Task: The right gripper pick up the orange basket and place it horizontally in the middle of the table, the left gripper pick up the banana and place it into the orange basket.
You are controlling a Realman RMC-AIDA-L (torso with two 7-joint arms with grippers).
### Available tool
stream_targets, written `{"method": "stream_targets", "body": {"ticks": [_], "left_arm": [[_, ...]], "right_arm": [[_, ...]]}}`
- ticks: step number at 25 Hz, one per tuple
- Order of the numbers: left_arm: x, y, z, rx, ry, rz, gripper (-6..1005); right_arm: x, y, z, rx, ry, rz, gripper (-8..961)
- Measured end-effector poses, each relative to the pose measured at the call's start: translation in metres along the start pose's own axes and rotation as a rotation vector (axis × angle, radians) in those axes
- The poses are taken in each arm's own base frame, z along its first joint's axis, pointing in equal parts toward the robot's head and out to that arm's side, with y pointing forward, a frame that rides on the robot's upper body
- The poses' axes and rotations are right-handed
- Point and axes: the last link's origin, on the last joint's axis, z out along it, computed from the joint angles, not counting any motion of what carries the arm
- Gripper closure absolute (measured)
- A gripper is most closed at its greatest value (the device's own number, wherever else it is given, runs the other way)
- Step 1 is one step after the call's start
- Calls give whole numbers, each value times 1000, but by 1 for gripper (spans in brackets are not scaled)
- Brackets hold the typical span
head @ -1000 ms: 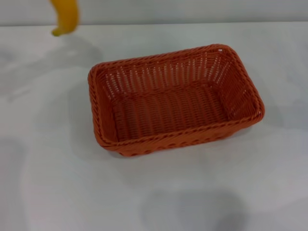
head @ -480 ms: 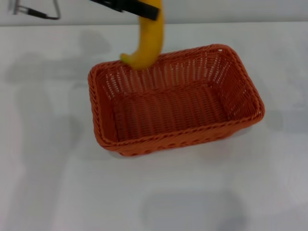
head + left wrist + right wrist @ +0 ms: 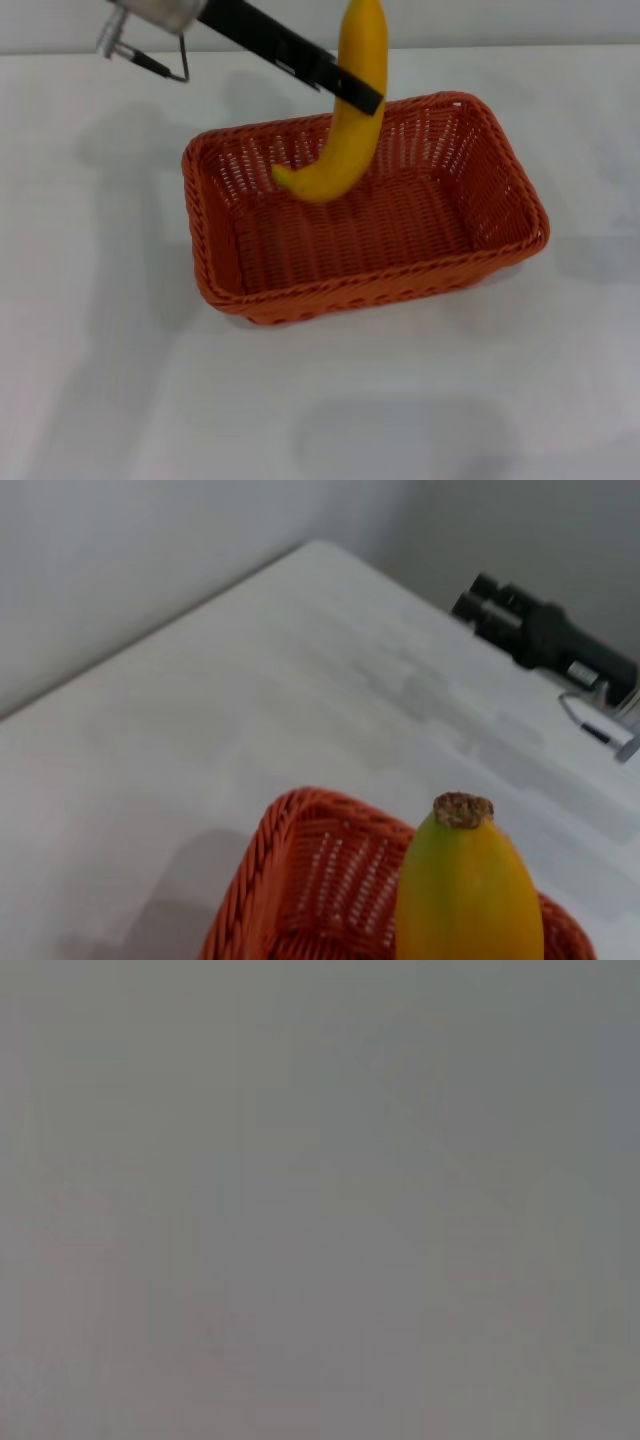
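Observation:
The orange basket lies lengthwise across the middle of the white table. My left gripper reaches in from the upper left and is shut on the banana. The yellow banana hangs nearly upright over the basket's back left part, its lower tip curving left just inside the rim. In the left wrist view the banana fills the foreground with its dark end up, above the basket. The right arm's black end shows far off by the table's edge. The right wrist view shows only flat grey.
White table surface surrounds the basket on all sides. A grey wall runs along the table's far edge. A thin cable loop hangs from the left arm's wrist.
The left gripper has carried the banana from the far left corner rightwards and down, from beyond the basket to over its inside. The basket has not moved.

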Motion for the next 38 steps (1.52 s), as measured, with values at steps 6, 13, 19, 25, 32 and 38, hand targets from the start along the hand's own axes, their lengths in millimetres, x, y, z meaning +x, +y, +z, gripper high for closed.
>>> {"method": "stream_targets", "body": {"ticks": [6,13,19,25,32,38], "left_arm": [[-2,5,24,29,-54,7,380],[0,10,46,87,-122,66,356],[5,11,49,89,-99,85,335],[11,4,38,100,14,75,166],[-2,-22,8,120,397,50,133],[-73,-56,-40,256,905,-57,132]], "right_arm": [[-1,-2,-1,2,-3,-4,304],[0,-7,-4,13,-2,-11,303],[0,-9,-5,15,-2,-14,302],[1,-11,-7,19,2,-14,301],[1,-12,-8,24,4,-15,301],[1,-15,-8,36,1,-14,300]]}}
